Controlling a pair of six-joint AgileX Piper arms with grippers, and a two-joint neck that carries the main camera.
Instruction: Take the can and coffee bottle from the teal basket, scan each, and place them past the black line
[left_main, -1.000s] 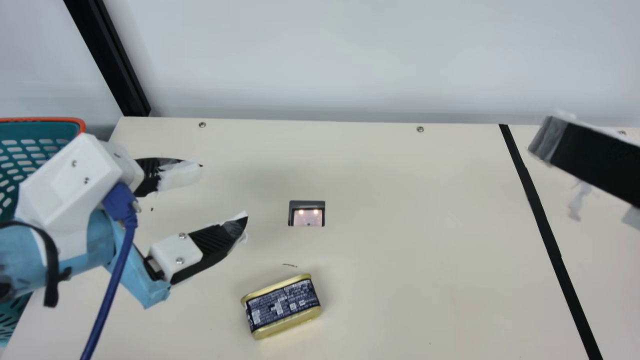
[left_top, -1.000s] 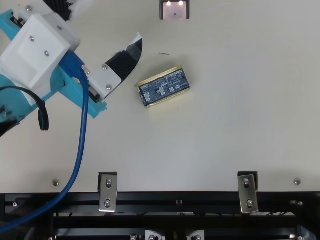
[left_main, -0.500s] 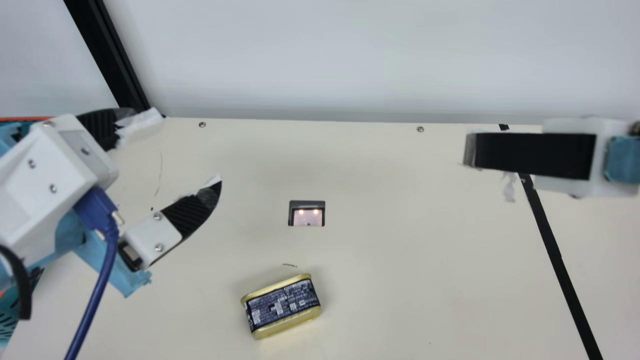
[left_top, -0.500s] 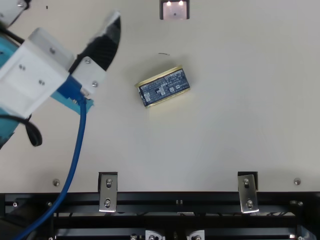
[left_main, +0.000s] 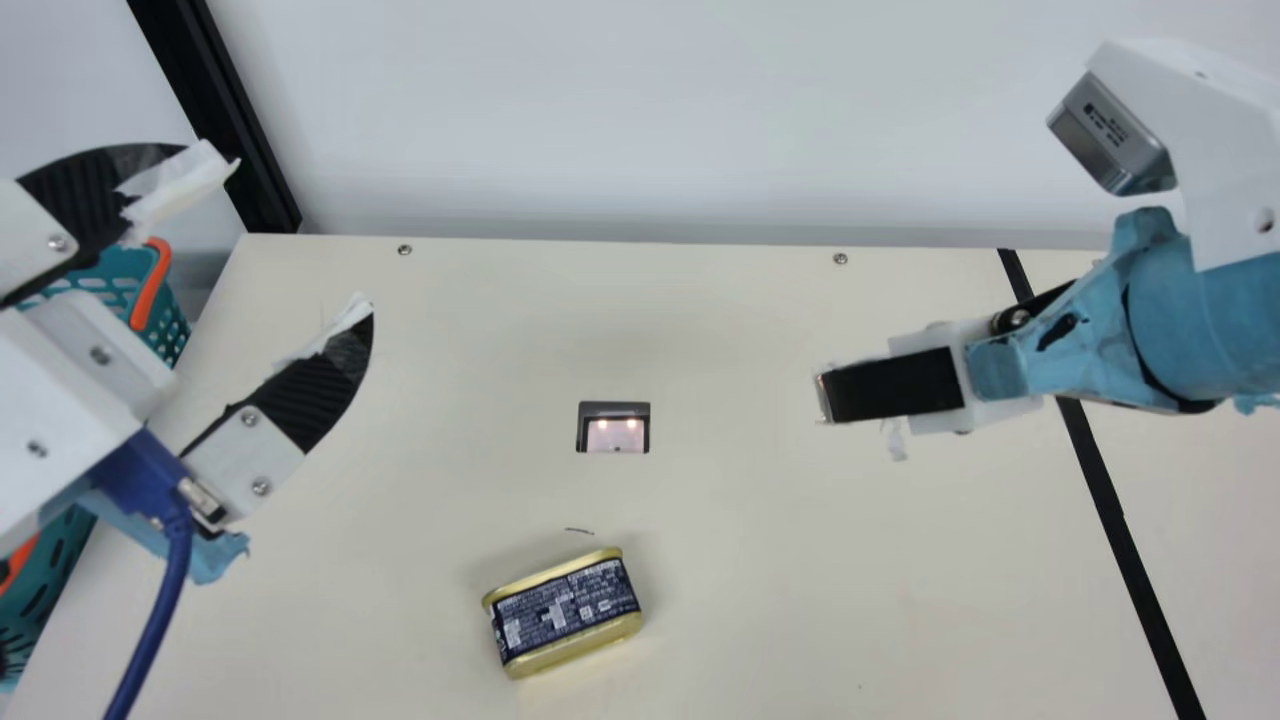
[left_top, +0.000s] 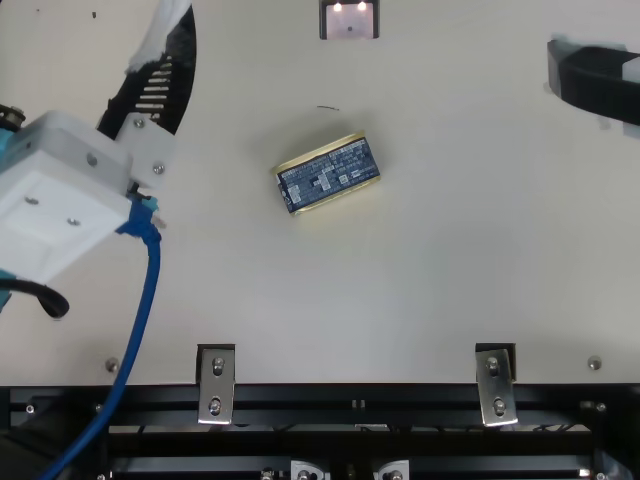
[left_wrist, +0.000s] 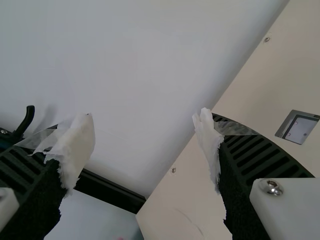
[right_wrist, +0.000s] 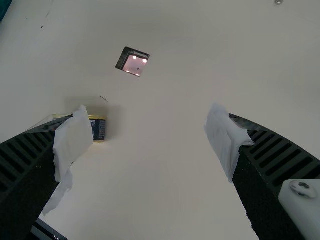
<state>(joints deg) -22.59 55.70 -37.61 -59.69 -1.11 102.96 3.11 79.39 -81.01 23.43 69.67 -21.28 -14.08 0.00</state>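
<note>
Right now, the can (left_main: 563, 612) lies on its side on the table (left_main: 750, 560), near the scanner (left_main: 613, 436) and short of the black line (left_main: 1107, 500). The left gripper (left_main: 303, 235) is wide open near the basket (left_main: 163, 322); the right gripper (left_main: 824, 398), also spread open, hangs between scanner and line.

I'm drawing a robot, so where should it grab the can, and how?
Probably from straight above, around the middle, with one finger on each long gold side. The can lies label up and is narrower between those sides than from end to end.
</note>
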